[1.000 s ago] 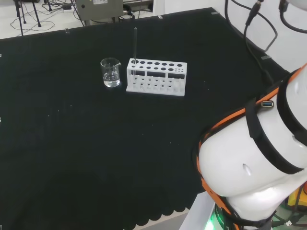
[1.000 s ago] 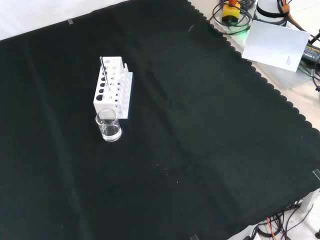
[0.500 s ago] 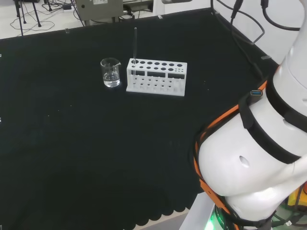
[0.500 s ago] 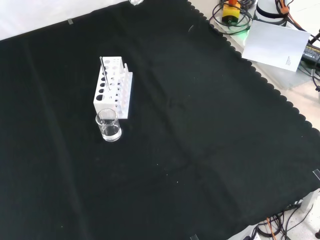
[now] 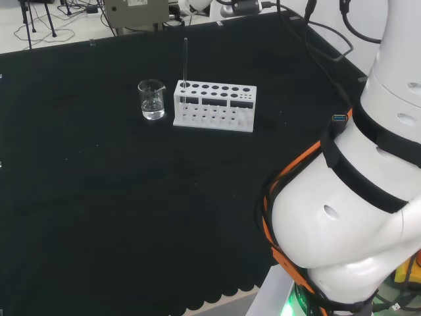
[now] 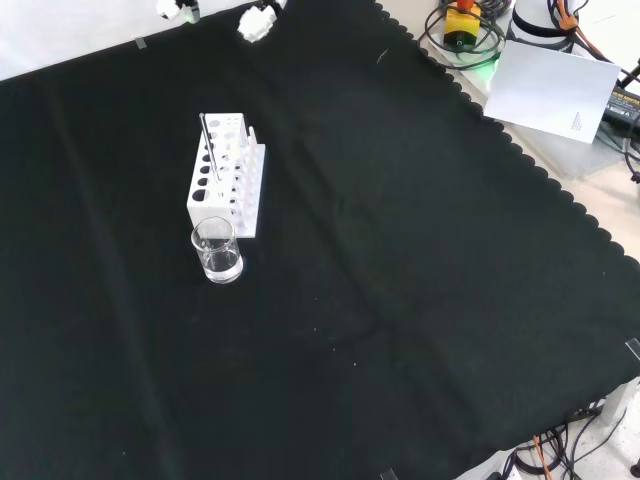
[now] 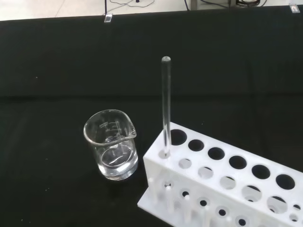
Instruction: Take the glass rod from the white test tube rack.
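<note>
Your glass rod (image 6: 208, 148) stands upright in the white test tube rack's (image 6: 226, 175) near end hole, front view. The hand (image 6: 255, 20) hangs well beyond the rack's far end, clear of the rod. You cannot tell how its fingers are set.

A lab: a beaker (image 7: 111, 146) and white test tube rack (image 5: 214, 105) (glass rod (image 7: 165, 106) upright) on the cloth-covered tabletop (image 6: 400, 300).

Glass rod (image 7: 165, 106): thin, clear, rounded at the top; stands upright in an end hole of the rack, rising well above it.
Rack (image 5: 214, 105): white, rows of round holes, all other holes unfilled; rests flat on the black surface (image 6: 400, 250).
</note>
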Available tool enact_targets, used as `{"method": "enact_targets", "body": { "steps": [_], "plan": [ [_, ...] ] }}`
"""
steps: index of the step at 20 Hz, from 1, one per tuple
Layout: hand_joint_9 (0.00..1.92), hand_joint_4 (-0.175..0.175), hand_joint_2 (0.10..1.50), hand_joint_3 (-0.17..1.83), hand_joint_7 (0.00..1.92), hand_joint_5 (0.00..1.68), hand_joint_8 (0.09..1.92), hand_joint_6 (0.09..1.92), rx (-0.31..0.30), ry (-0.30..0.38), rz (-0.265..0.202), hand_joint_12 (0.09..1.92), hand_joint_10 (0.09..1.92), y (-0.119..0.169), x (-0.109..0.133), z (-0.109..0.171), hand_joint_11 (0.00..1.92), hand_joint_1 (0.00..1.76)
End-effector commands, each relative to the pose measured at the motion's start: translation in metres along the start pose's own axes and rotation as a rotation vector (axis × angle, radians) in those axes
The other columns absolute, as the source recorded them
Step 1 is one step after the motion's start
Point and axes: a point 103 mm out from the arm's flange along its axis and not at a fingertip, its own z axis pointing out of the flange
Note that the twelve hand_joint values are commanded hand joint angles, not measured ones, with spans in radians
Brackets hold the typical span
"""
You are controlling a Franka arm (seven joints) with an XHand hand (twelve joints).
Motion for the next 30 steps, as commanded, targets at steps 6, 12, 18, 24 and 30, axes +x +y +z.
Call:
{"method": "enact_targets", "body": {
  "steps": [6, 12, 18, 24, 30],
  "plan": [
    [0.65, -0.175, 0.90, 0.50, 0.39, 0.25, 0.97, 0.09, -0.004, 0.020, -0.035, 1.46, 0.91, 0.018, -0.006, 0.025, 0.18, 0.62],
    [0.69, -0.175, 0.90, 0.50, 0.43, 0.28, 0.98, 0.09, 0.009, 0.008, -0.047, 1.45, 0.91, 0.028, -0.004, 0.046, 0.20, 0.63],
    [0.73, -0.175, 0.91, 0.50, 0.47, 0.30, 0.97, 0.09, -0.005, 0.005, -0.073, 1.45, 0.90, 0.034, 0.002, 0.062, 0.21, 0.63],
    [0.79, -0.175, 0.91, 0.50, 0.56, 0.34, 0.99, 0.09, 0.012, -0.012, -0.073, 1.44, 0.90, 0.042, 0.006, 0.074, 0.22, 0.65],
    [0.84, -0.175, 0.92, 0.50, 0.62, 0.36, 1.01, 0.09, -0.001, 0.002, -0.098, 1.44, 0.91, 0.062, 0.013, 0.102, 0.23, 0.65]
  ]
}}
